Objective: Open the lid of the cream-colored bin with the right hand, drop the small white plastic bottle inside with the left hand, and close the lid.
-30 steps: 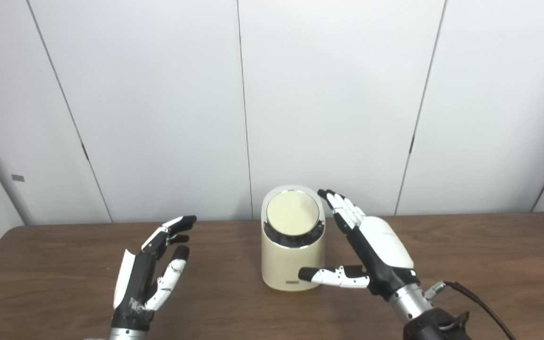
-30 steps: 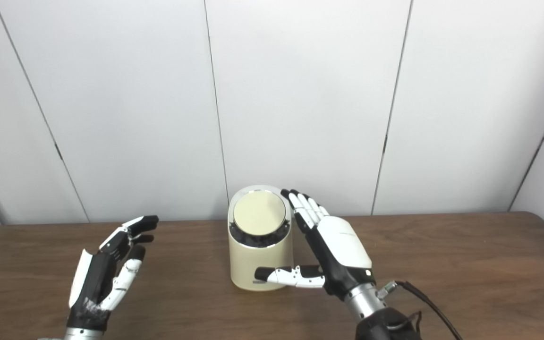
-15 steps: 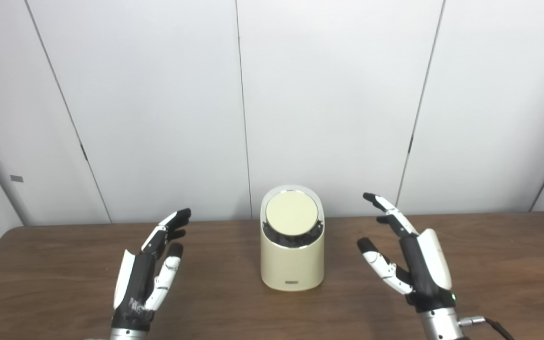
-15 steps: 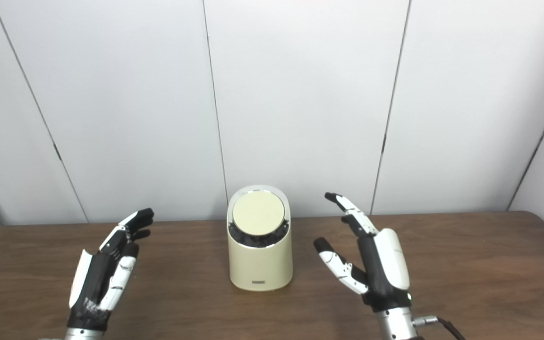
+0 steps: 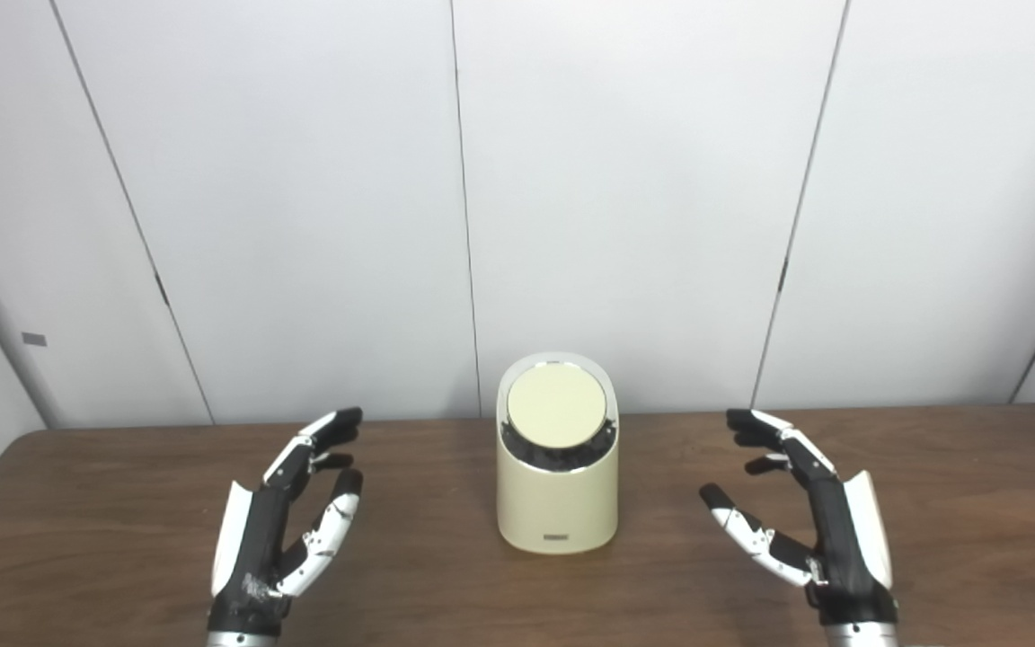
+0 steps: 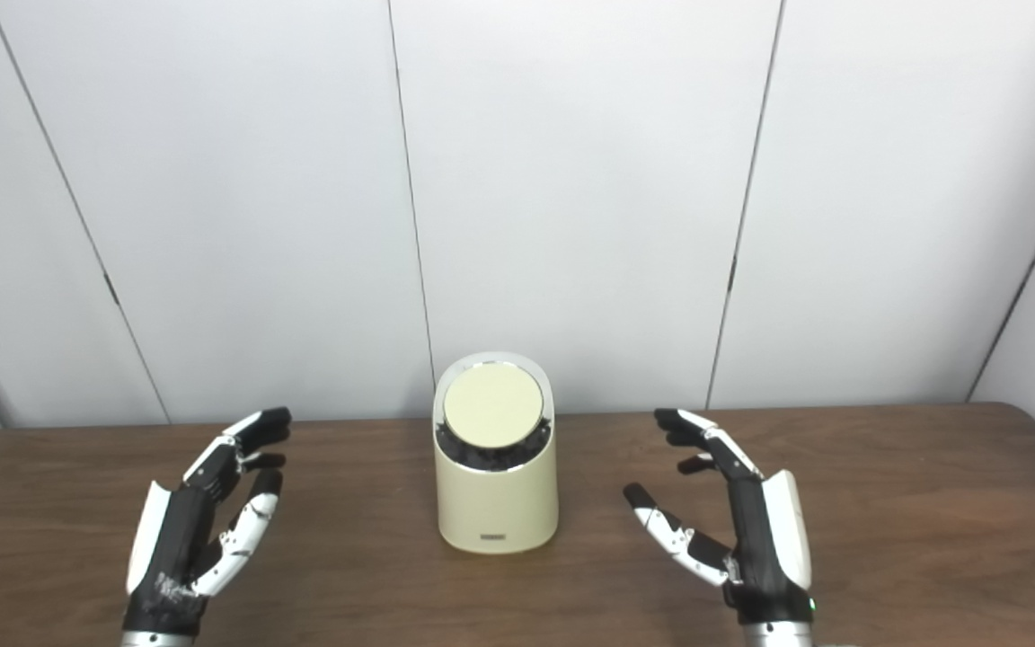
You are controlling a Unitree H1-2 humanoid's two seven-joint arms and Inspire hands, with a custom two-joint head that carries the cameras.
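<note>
The cream-colored bin [image 5: 557, 503] stands upright at the middle of the brown table [image 5: 104, 467], its round lid [image 5: 555, 417] lying flat and shut on top. My left hand [image 5: 284, 530] rests open to the bin's left, palm facing inward, holding nothing. To the bin's right, well apart from it, my right hand [image 5: 805, 526] is open with fingers spread and nothing in it. No small white plastic bottle shows in either view.
White wall panels [image 5: 625, 180] rise right behind the table's far edge. Bare wood lies between each hand and the bin and out to both table ends.
My right hand has pulled away from the bin's lid, moving right and down to rest open beside it. The lid stays shut. My left hand has lowered a little.
</note>
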